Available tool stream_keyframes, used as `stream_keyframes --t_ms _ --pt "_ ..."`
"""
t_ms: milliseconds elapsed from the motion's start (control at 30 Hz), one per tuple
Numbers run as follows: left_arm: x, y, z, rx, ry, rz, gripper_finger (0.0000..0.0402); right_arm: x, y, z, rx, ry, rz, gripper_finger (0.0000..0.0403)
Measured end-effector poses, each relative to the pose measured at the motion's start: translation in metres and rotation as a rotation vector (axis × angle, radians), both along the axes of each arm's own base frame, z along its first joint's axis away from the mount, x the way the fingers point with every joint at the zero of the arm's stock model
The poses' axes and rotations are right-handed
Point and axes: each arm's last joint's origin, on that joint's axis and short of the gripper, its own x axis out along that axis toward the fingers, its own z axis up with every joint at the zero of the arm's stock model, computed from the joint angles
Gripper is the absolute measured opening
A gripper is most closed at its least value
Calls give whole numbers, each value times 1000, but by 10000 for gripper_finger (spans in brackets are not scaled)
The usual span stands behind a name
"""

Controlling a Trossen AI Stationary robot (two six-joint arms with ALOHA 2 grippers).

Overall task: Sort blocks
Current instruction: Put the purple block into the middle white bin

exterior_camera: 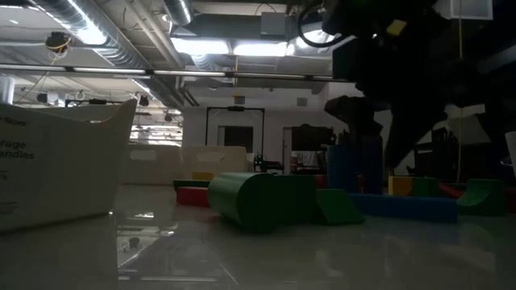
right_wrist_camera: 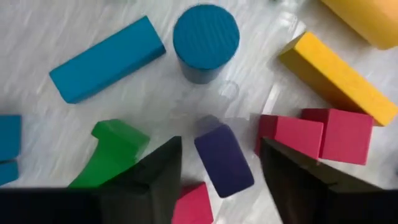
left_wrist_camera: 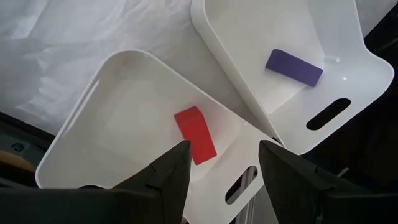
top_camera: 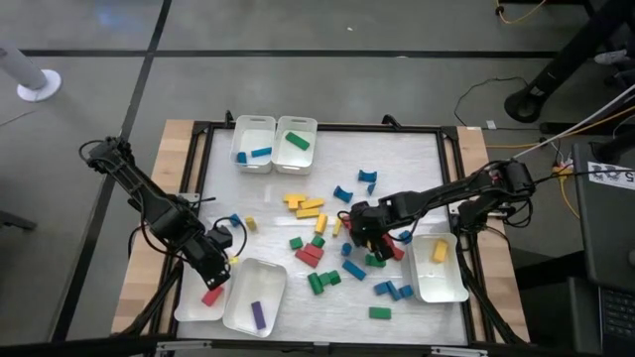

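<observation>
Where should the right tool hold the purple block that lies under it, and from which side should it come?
Grip the purple block across its two long sides, coming straight down from above. It stands on end between the open right tool fingers, with a little free space on each long side.

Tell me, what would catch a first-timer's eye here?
The bright scatter of blocks across the middle of the white table. The right claw hangs open right above a purple block in that pile. The left claw is open over a white tray at the table's near left corner, with one red block inside.
</observation>
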Motion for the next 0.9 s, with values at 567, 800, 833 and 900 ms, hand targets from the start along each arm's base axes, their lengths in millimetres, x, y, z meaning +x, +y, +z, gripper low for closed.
stream_keyframes --t_ms 567,800,833,900 --pt "3 4 0 127 -103 55 178 11 1 40 -18 21 -37 52" --pt "5 11 0 254 -172 92 178 28 3 91 -1 -103 -39 57" --pt "5 13 -1 280 -176 92 178 32 4 97 14 -149 -37 56" --pt "6 17 -1 335 -188 84 178 40 6 105 59 -257 -23 56"
